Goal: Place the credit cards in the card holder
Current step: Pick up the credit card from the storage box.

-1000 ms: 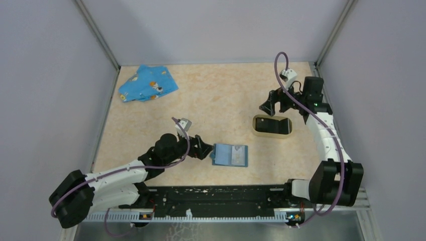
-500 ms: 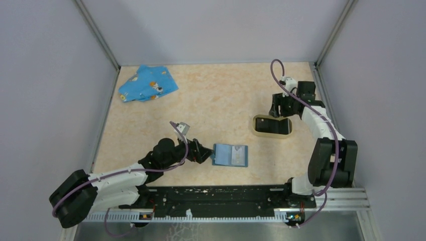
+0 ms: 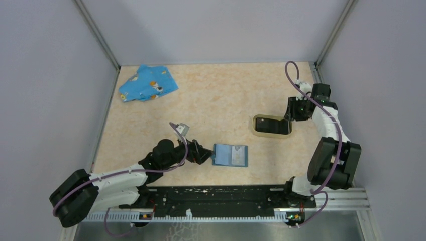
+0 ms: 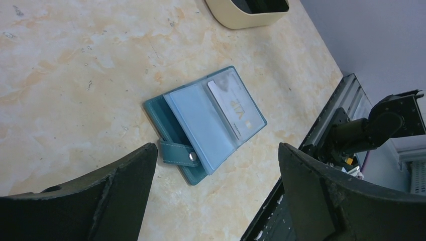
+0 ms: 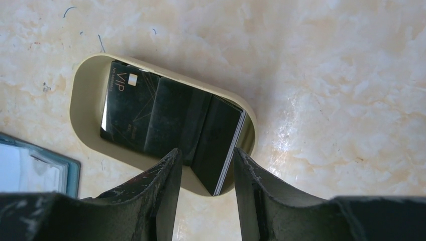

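There is an open tan oval box, right of the table's middle. Black credit cards (image 5: 133,108) lie in it. One with a pale edge (image 5: 221,145) leans at its right end. My right gripper (image 3: 290,117) hangs over that end. In the right wrist view its jaws (image 5: 206,153) are half closed on either side of the leaning card's edge, with a gap on both sides. The card holder, a blue case (image 3: 230,155), lies open with a silver credit card (image 4: 236,108) under its clear sleeve. My left gripper (image 3: 203,153) stands wide open just left of the case's strap (image 4: 177,152).
A blue patterned cloth (image 3: 147,84) lies crumpled at the far left corner. A black rail (image 3: 216,196) runs along the near edge. Grey walls close in the table on three sides, the right wall close behind my right arm.
My right gripper swung from behind the box to its right end, and its jaws narrowed from wide open. The left arm crept slightly towards the near edge.
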{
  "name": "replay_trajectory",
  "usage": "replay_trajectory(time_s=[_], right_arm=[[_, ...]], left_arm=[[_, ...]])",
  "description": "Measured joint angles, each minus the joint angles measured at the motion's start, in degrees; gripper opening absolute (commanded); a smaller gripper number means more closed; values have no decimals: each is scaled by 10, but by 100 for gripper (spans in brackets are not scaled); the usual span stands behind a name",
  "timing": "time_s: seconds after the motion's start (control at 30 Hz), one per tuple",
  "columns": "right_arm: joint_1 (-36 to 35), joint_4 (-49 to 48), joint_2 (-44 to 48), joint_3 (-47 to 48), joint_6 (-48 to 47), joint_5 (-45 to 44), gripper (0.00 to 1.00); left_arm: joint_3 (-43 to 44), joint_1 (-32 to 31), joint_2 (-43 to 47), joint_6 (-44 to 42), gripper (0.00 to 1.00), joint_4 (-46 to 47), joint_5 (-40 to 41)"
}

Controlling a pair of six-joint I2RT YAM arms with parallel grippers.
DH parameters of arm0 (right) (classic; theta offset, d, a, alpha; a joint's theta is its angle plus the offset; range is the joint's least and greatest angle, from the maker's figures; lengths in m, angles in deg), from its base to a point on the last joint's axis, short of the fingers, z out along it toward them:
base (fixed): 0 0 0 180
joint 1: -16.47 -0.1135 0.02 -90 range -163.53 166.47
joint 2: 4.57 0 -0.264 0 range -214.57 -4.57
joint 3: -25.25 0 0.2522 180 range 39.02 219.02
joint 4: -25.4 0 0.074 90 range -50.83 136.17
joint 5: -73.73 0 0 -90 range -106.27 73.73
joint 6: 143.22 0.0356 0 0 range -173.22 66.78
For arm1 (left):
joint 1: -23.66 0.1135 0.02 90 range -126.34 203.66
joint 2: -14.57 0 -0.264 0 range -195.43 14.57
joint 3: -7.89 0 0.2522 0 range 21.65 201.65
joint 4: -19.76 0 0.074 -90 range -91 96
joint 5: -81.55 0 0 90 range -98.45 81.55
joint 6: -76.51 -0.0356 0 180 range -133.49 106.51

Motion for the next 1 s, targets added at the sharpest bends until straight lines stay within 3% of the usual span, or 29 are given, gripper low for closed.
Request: replay_trajectory(time_s=[1.0], right_arm=[[19, 3, -93, -8, -5, 12, 34]], left_arm=[[-20, 0, 0, 17, 95, 39, -16]])
